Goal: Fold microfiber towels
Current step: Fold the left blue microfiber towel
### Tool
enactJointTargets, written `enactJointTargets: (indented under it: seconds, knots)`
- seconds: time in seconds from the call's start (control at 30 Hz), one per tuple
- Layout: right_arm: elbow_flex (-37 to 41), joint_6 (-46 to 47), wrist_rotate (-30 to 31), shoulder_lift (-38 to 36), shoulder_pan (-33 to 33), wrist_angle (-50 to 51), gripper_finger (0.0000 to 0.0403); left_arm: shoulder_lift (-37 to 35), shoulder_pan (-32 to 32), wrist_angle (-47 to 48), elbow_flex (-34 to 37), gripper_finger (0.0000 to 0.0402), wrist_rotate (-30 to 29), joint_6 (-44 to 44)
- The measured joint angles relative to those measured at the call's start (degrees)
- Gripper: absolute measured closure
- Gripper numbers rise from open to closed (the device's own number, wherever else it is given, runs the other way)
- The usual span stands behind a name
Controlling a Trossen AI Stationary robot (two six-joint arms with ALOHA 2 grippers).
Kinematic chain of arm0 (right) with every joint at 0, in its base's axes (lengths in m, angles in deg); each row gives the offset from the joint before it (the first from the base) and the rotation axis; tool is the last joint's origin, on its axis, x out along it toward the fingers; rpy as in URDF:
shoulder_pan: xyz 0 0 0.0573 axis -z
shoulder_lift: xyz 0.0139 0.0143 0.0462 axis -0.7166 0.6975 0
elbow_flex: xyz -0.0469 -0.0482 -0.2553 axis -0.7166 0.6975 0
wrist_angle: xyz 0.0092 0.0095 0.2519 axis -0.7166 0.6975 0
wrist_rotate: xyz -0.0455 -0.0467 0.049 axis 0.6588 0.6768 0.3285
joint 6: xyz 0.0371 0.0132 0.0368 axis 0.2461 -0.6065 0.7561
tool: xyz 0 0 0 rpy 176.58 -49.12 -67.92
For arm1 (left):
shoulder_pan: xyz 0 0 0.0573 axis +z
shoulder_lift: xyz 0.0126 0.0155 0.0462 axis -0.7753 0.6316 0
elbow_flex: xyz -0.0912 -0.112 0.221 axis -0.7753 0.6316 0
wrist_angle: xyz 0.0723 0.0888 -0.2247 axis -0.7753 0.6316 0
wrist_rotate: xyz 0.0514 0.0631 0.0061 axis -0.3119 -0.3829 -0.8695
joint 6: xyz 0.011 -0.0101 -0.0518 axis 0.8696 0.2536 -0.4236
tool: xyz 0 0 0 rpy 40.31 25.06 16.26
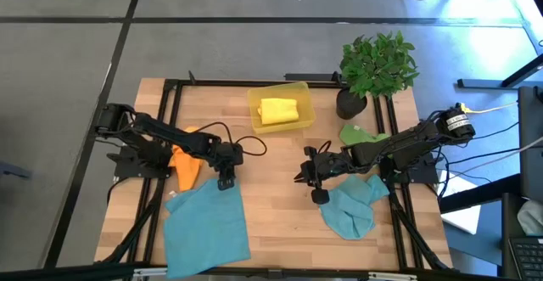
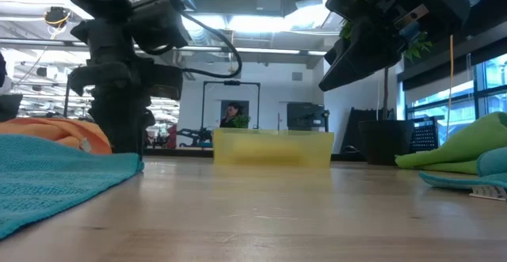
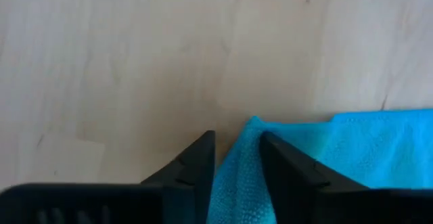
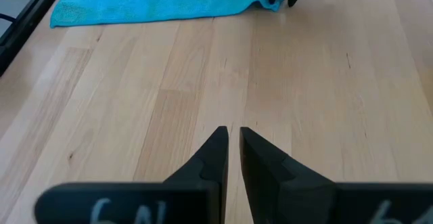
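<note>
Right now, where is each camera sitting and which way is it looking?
High view: above the table, looking straight down; both arms show.
Low view: at tabletop height, facing the yellow bin; arms hang in from above.
Left wrist view: behind the left gripper, pinching the flat teal towel.
Right wrist view: behind the right gripper, closed and empty.
Shared: right wrist view also shows that towel.

A flat towel [image 1: 206,221] is lying at the near left of the table [image 1: 280,221], with another towel [image 1: 184,164] bunched just behind it. A crumpled towel [image 1: 352,206] is sitting near right, one more [image 1: 361,134] behind it. The bin [image 1: 281,109] is standing far centre, holding a folded towel [image 1: 278,110]; the plant [image 1: 373,69] is standing to its right.
</note>
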Motion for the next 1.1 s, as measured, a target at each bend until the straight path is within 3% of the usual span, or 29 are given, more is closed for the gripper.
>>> enactJointTargets:
  seconds: [0.13, 0.2, 0.33, 0.8, 0.93, 1.1]
  knots:
    - [0.0, -0.31, 0.0, 0.0, 0.0, 0.0, 0.0362, 0.08, -1.12, -0.01, 0.04, 0.0375, 1.28, 2.95]
    - [0.0, -0.42, 0.0, 0.0, 0.0, 0.0, 0.0362, 0.2, -1.5, 0.37, -0.25, 0.0393, 3.31, 3.97]
    - [0.0, -0.44, 0.0, 0.0, 0.0, -0.21, 0.0362, -0.31, -2.61, 3.41, -3.38, 0.04, 4.05, 6.09]
    - [0.0, -1.21, 1.44, 0.29, 0.0, -7.75, 0.0357, -0.81, -3.32, 19.12, -24.11, 0.0401, -12.72, 16.52]
    - [-0.02, 1.83, 1.44, 1.96, -0.18, -10.72, 0.0329, -0.85, -3.28, 19.78, -27.64, 0.0401, -15.62, 18.23]
    - [-0.04, 7.42, 1.41, 7.88, -0.46, -13.85, 0.0255, -0.85, -3.28, 19.87, -28.72, 0.0401, -16.91, 19.05]
